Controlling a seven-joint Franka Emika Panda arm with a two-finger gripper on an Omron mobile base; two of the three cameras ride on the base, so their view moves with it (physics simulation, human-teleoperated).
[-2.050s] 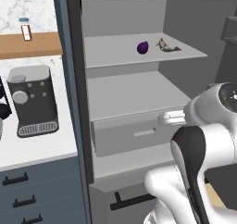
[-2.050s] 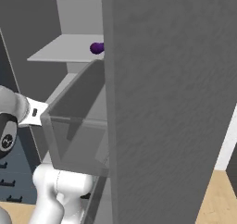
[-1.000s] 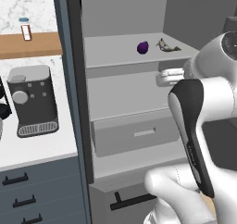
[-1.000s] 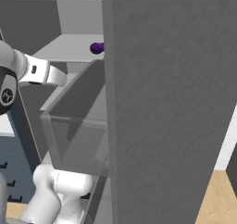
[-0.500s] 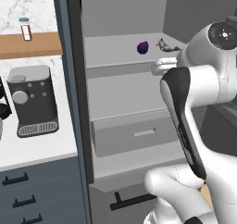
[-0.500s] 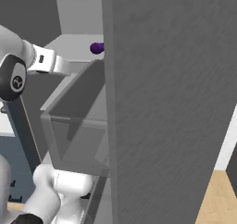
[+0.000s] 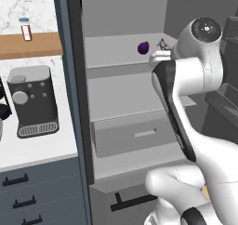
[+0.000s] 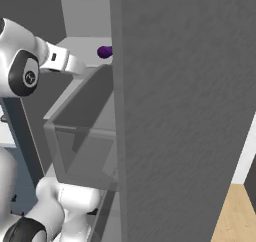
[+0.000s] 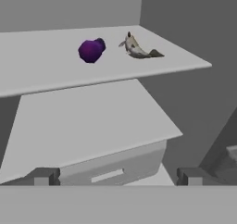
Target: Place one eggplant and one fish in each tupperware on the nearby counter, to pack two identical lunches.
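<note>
One dark purple eggplant (image 7: 143, 48) (image 8: 104, 51) (image 9: 91, 50) lies on the top shelf of the open fridge. A small grey-tan fish (image 7: 163, 44) (image 9: 136, 49) lies just to its right on the same shelf. My gripper (image 9: 118, 177) is open and empty, held in front of that shelf, looking at both items from a short distance. My white hand (image 7: 159, 56) (image 8: 62, 60) hovers at the shelf's front edge. The white counter (image 7: 44, 149) lies left of the fridge. The tupperware is out of view.
A grey coffee machine (image 7: 32, 101) stands on the counter under a wooden wall shelf (image 7: 28, 45) holding a small bottle (image 7: 26, 29). Below the top shelf are a bare middle shelf (image 9: 83, 121) and a drawer (image 7: 135, 135). The open fridge door (image 8: 180, 111) and its bin (image 8: 80, 131) stand to the right.
The arm has risen from drawer height to the top shelf, bringing the hand up near the eggplant and fish. The gripper stayed open; the food has not moved.
</note>
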